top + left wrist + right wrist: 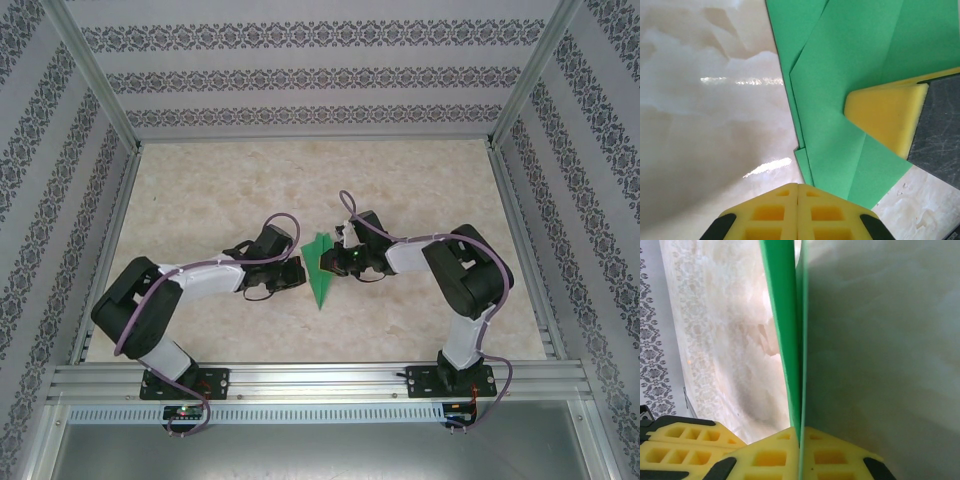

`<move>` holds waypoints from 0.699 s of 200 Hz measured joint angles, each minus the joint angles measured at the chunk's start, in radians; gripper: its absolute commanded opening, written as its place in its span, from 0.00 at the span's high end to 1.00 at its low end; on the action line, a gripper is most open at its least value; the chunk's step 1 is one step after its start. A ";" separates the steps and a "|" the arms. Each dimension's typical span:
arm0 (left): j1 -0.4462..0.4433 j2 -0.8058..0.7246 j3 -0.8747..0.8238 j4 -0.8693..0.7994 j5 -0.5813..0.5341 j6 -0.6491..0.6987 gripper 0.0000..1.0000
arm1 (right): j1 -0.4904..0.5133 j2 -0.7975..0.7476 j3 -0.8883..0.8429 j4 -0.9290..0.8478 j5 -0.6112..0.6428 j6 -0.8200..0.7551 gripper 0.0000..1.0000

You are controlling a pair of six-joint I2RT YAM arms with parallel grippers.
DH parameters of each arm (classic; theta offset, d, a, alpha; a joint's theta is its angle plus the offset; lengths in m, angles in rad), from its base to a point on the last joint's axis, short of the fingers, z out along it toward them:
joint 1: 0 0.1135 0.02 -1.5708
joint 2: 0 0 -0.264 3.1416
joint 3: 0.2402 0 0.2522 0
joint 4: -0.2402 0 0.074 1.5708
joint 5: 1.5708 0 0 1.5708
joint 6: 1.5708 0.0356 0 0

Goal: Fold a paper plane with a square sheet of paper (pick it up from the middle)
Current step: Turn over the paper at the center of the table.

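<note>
Top view: the plane (318, 272) lies mid-tabletop (420, 190), its nose toward the near edge. The left gripper (296, 274) is just beside its left edge and the right gripper (338, 262) is at its right edge.

Left wrist: the left gripper (798, 192) has its fingers pressed together on nothing, the tips just short of the plane's (840, 75) layered edge. A right-gripper pad (882, 117) rests on the top flap.

Right wrist: the right gripper (800, 437) is clamped on the plane's (782, 315) folded edge.

Folding looks nearly done, probably a last crease. Next, the right grip must hold firm while the left fingers part to help. There is no container here.
</note>
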 measured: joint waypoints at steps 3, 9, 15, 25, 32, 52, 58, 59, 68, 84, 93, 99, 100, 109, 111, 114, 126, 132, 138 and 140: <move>0.000 -0.005 0.000 -0.004 -0.004 0.000 0.93 | 0.000 -0.005 0.000 -0.005 0.000 -0.001 0.95; 0.000 -0.016 0.000 -0.011 -0.014 0.000 0.93 | 0.000 -0.021 0.000 -0.023 0.002 -0.003 0.95; 0.000 -0.029 0.000 -0.018 -0.027 0.000 0.93 | 0.000 -0.041 0.001 -0.045 0.008 -0.005 0.95; 0.000 -0.056 -0.002 -0.035 -0.049 0.000 0.93 | 0.000 -0.079 0.008 -0.095 0.021 -0.021 0.96; 0.000 -0.076 -0.003 -0.047 -0.066 0.001 0.93 | 0.000 -0.109 0.021 -0.137 0.037 -0.036 0.96; 0.000 -0.151 -0.025 -0.074 -0.126 0.001 0.92 | 0.012 -0.195 0.103 -0.329 0.149 -0.108 0.96; 0.000 -0.180 -0.036 -0.084 -0.147 0.000 0.91 | 0.021 -0.215 0.141 -0.395 0.203 -0.130 0.96; 0.000 -0.183 -0.037 -0.085 -0.149 0.000 0.91 | 0.023 -0.217 0.146 -0.404 0.211 -0.134 0.96; 0.000 -0.224 -0.054 -0.099 -0.182 -0.001 0.90 | 0.045 -0.243 0.213 -0.520 0.322 -0.168 0.94; 0.000 -0.298 -0.084 -0.124 -0.239 -0.008 0.88 | 0.094 -0.269 0.323 -0.700 0.521 -0.212 0.96; 0.000 -0.340 -0.102 -0.140 -0.272 -0.014 0.87 | 0.124 -0.271 0.375 -0.799 0.634 -0.223 0.96; 0.001 -0.368 -0.114 -0.153 -0.295 -0.018 0.87 | 0.143 -0.269 0.404 -0.859 0.705 -0.231 0.96; 0.001 -0.371 -0.115 -0.154 -0.298 -0.019 0.87 | 0.148 -0.268 0.410 -0.872 0.723 -0.232 0.96; 0.003 -0.409 -0.129 -0.175 -0.329 -0.024 0.86 | 0.177 -0.257 0.449 -0.962 0.819 -0.232 0.96; 0.004 -0.419 -0.132 -0.179 -0.336 -0.025 0.86 | 0.183 -0.253 0.458 -0.981 0.839 -0.232 0.96; 0.006 -0.432 -0.135 -0.186 -0.347 -0.025 0.86 | 0.194 -0.244 0.472 -1.011 0.869 -0.232 0.96; 0.012 -0.484 -0.148 -0.218 -0.392 -0.029 0.83 | 0.226 -0.203 0.512 -1.099 0.954 -0.231 0.97; 0.013 -0.509 -0.152 -0.235 -0.415 -0.032 0.82 | 0.241 -0.175 0.532 -1.135 0.988 -0.229 0.97; 0.014 -0.539 -0.157 -0.254 -0.441 -0.035 0.81 | 0.259 -0.137 0.554 -1.170 1.019 -0.226 0.96; 0.014 -0.552 -0.159 -0.260 -0.449 -0.036 0.80 | 0.266 -0.122 0.563 -1.181 1.027 -0.223 0.96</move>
